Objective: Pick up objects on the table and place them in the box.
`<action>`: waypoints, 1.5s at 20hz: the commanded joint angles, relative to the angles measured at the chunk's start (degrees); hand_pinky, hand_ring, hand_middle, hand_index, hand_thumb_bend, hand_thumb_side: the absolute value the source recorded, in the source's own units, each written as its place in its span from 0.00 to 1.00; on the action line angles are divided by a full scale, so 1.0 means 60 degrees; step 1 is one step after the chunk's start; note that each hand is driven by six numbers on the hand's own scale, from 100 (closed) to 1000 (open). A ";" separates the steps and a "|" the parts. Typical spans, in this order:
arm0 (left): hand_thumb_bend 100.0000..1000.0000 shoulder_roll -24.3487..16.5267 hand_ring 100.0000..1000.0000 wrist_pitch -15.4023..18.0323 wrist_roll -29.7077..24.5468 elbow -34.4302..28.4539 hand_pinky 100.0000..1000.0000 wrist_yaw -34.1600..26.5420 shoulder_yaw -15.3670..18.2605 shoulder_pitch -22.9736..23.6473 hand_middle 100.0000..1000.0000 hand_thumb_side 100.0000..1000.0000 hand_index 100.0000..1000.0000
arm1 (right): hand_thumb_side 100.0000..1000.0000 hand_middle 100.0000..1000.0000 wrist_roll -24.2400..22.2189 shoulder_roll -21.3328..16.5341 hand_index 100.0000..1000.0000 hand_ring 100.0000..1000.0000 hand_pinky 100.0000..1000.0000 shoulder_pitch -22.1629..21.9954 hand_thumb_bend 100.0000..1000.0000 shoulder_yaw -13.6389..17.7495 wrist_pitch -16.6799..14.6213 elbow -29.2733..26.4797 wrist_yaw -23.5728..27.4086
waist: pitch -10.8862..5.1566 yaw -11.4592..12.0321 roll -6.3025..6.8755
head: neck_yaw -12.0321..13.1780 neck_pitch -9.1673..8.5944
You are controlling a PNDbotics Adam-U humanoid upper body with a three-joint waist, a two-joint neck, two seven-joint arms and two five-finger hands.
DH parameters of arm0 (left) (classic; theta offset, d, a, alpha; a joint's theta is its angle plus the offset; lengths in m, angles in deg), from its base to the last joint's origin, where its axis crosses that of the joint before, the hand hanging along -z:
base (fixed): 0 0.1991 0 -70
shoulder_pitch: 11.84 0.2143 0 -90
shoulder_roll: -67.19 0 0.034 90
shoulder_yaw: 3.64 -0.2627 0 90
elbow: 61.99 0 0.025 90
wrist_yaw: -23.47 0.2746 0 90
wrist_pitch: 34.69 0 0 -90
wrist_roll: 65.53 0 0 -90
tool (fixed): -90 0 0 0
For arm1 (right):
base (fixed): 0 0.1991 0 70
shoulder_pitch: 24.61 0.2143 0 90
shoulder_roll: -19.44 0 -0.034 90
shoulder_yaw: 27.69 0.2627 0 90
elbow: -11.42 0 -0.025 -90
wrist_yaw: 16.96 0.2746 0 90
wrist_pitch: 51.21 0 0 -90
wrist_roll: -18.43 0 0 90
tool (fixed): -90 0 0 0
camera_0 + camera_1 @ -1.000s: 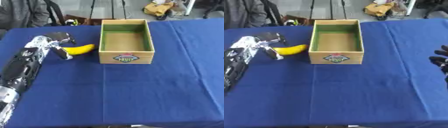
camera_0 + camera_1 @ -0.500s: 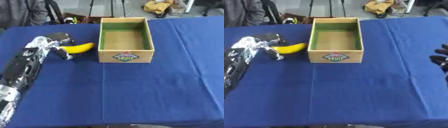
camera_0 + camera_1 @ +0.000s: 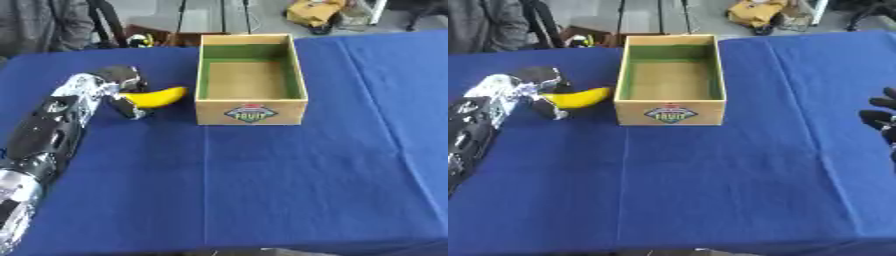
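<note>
With the left hand [image 3: 121,89] curled round the banana [image 3: 157,96] left of the box [image 3: 250,114], lift clear of its wall before releasing.

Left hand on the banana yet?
Touching: left eye view shows the left hand with fingers curled round the banana's near end.

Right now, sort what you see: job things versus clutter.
Job: banana, held by the left hand; box, nothing in it; right hand, idle at the right edge.

Clutter: yellow bundle and dark stands on the floor behind the table.
</note>
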 commanded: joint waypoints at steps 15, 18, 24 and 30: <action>0.11 -0.0469 0.50 0.0046 -0.0108 -0.0868 0.66 -0.1278 0.0217 -0.0321 0.42 0.22 0.52 | 0.99 0.63 -0.0021 -0.0124 0.77 0.63 0.79 0.0129 0.00 0.0050 -0.0023 -0.0084 0.0023 | -0.0189 0.0085 -0.0063 | -0.0029 -0.0061; 0.07 -0.0513 0.50 0.0044 -0.0189 -0.1039 0.66 -0.1515 0.0206 -0.0359 0.42 0.27 0.52 | 1.00 0.63 -0.0020 -0.0129 0.78 0.63 0.79 0.0131 0.00 0.0052 -0.0025 -0.0083 0.0024 | -0.0197 0.0087 -0.0072 | -0.0026 -0.0069; 0.09 -0.0516 0.50 0.0054 -0.0289 -0.1377 0.66 -0.1947 0.0198 -0.0514 0.41 0.22 0.50 | 0.99 0.63 -0.0014 -0.0127 0.77 0.63 0.79 0.0127 0.00 0.0057 -0.0029 -0.0079 0.0027 | -0.0209 0.0073 -0.0082 | -0.0029 -0.0083; 0.04 -0.0379 0.49 -0.0074 -0.0240 -0.1764 0.66 -0.2773 0.0333 -0.0663 0.39 0.28 0.48 | 0.99 0.63 -0.0010 -0.0126 0.77 0.63 0.79 0.0123 0.00 0.0059 -0.0031 -0.0074 0.0027 | -0.0218 0.0022 -0.0092 | -0.0022 -0.0084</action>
